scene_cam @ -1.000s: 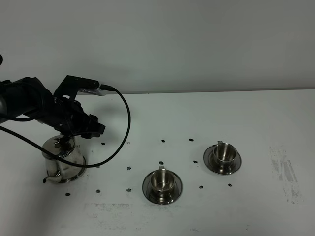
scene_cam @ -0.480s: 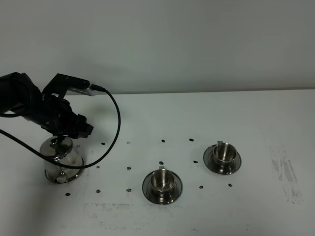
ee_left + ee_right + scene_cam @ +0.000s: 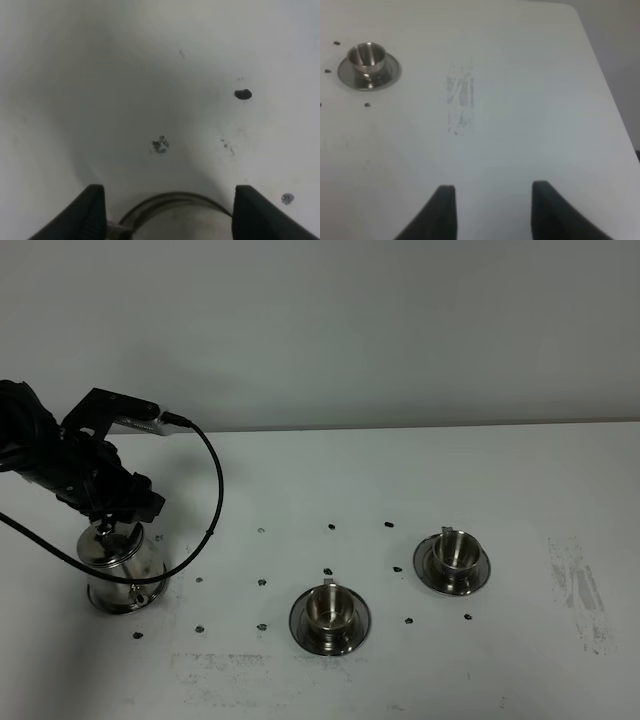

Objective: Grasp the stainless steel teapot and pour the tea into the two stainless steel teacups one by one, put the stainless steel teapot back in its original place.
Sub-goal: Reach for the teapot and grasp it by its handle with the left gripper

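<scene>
The stainless steel teapot stands upright at the table's left, its spout hidden. Its base sits on the round steel plate, of which only the rim shows. My left gripper is right on top of the teapot. In the left wrist view its fingers are spread wide on either side of the teapot's rounded top, but the left gripper does not hold the pot. Two steel teacups on steel saucers stand at the middle front and to the right. My right gripper is open over bare table. No tea shows.
Small black marks dot the white table around the cups. A grey scuffed patch lies at the right; it also shows in the right wrist view, left of which one cup on its saucer appears. A black cable loops off the left arm.
My left arm has swung to the left. The teapot has turned with it, shifted slightly left, and its spout has gone out of sight. The cups have not moved.
</scene>
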`<control>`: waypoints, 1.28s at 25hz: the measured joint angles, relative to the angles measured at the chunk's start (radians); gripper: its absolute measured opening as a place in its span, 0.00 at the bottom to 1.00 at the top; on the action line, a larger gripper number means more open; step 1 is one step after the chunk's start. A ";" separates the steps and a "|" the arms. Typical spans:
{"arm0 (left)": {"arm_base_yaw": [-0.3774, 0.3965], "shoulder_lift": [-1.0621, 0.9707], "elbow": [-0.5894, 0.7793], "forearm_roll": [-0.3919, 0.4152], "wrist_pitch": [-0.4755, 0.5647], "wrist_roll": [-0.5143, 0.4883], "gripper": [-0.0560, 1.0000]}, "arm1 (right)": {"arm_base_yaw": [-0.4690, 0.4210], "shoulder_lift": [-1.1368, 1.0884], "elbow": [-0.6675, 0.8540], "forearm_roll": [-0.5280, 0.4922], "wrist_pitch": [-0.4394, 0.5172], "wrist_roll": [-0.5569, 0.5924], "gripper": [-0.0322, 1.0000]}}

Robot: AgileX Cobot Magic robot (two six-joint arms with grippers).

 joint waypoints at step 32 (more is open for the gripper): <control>0.134 0.024 0.000 -0.136 -0.062 0.099 0.57 | 0.000 0.000 0.000 0.000 0.000 0.000 0.36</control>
